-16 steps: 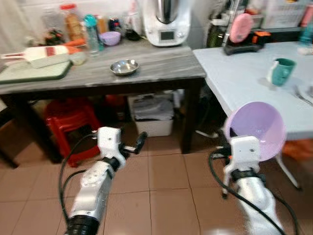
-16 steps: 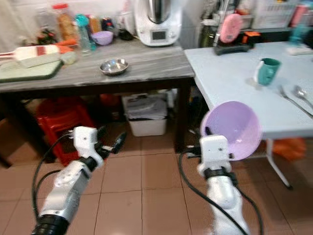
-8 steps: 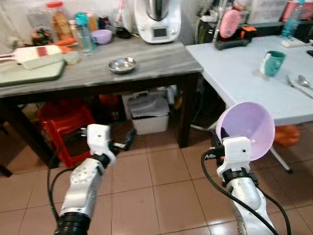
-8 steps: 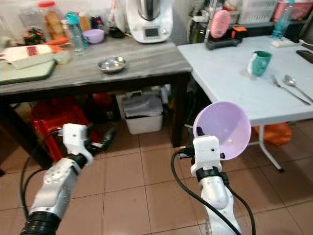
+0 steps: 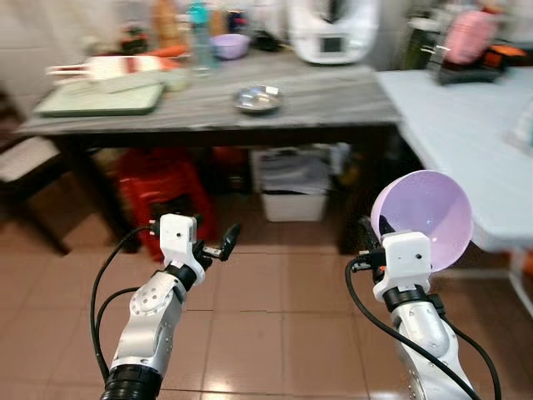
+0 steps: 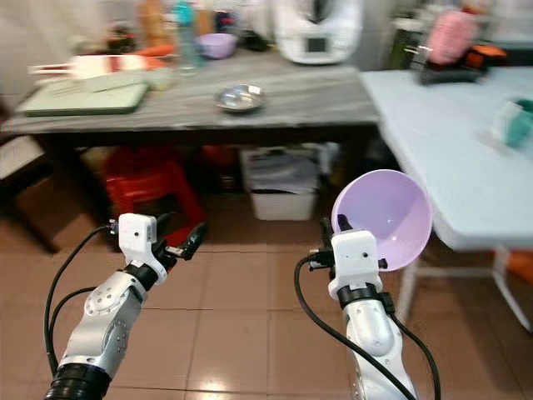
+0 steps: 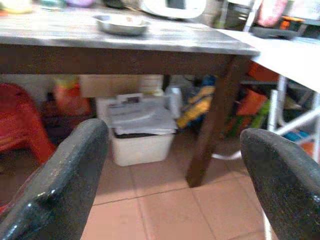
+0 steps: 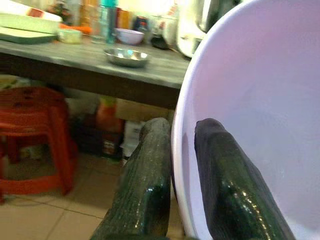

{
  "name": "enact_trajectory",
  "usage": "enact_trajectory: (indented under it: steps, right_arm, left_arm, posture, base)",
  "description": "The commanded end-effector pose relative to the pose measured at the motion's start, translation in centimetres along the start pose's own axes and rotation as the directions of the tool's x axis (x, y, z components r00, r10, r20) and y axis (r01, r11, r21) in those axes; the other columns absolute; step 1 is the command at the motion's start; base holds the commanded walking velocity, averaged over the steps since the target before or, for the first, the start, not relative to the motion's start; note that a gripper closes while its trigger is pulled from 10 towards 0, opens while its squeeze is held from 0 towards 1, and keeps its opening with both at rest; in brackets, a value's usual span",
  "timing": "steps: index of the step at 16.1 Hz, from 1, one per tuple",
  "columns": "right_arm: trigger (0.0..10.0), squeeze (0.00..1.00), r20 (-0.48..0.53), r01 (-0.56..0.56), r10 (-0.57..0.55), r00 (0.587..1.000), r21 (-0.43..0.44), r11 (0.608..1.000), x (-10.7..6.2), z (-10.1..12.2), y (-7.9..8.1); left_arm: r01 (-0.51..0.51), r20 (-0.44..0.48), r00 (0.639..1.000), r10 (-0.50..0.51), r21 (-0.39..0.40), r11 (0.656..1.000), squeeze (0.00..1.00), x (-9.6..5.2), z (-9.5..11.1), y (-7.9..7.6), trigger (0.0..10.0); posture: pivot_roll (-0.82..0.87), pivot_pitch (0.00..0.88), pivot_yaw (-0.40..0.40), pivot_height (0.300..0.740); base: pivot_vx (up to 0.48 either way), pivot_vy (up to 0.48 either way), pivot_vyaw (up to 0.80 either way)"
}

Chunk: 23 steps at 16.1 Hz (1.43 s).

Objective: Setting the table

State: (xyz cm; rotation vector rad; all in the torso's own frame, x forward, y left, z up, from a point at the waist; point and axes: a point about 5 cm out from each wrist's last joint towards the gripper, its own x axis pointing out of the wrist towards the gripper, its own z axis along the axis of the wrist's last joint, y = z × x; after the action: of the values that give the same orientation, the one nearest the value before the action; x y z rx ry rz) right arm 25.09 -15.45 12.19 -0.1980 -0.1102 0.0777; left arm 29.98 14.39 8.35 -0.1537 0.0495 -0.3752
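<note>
My right gripper (image 8: pixel 182 165) was clamped on the purple bowl's (image 5: pixel 425 218) rim at 3 o'clock; my left gripper (image 7: pixel 175 165), fingers apart, hung at 9

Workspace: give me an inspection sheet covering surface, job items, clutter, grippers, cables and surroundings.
Surface: grey wooden table straight ahead; pale blue table adjoins it on the robot's right.
Job's things: purple bowl held tilted above the floor, its rim pinched between the right gripper's fingers; steel bowl and a second small purple bowl on the grey table.
Clutter: green cutting board, bottles, white kitchen appliance on the grey table.
Grippers: right gripper shut on the purple bowl; left gripper open, holding nothing, low before the table.
Cables: black cables loop along both arms.
Surroundings: red stool and white bin under the grey table; tiled floor.
</note>
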Motion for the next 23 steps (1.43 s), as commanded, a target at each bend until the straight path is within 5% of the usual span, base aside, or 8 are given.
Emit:
enact_trajectory:
  steps: [1, 15, 23]
  right_arm:
    - [10.0, 0.00, 0.019, -0.009, 0.009, 1.000, 0.004, 1.000, 0.11, 0.31, 0.19]
    - [10.0, 0.00, 0.027, -0.001, 0.001, 1.000, 0.000, 1.000, 0.22, 0.36, 0.24]
    - [10.0, 0.00, 0.041, -0.002, 0.003, 0.999, -0.004, 1.000, 0.27, 0.61, 0.17]
  left_arm:
    - [-0.009, 0.011, 1.000, 0.009, 0.010, 1.000, 0.00, -0.05, 0.32, 0.33, 10.0]
    - [0.016, 0.008, 1.000, -0.016, 0.005, 1.000, 0.00, 0.07, 0.32, -0.12, 10.0]
    - [0.020, 0.015, 1.000, -0.020, 0.001, 1.000, 0.00, 0.32, 0.60, -0.42, 10.0]
  posture:
    - [-0.07, 0.000, 0.064, 0.740]
    - [-0.07, 0.000, 0.072, 0.740]
    - [-0.08, 0.000, 0.072, 0.740]
  base:
    - [0.341, 0.000, 0.00]
    - [0.401, 0.000, 0.00]
    - [0.417, 0.000, 0.46]
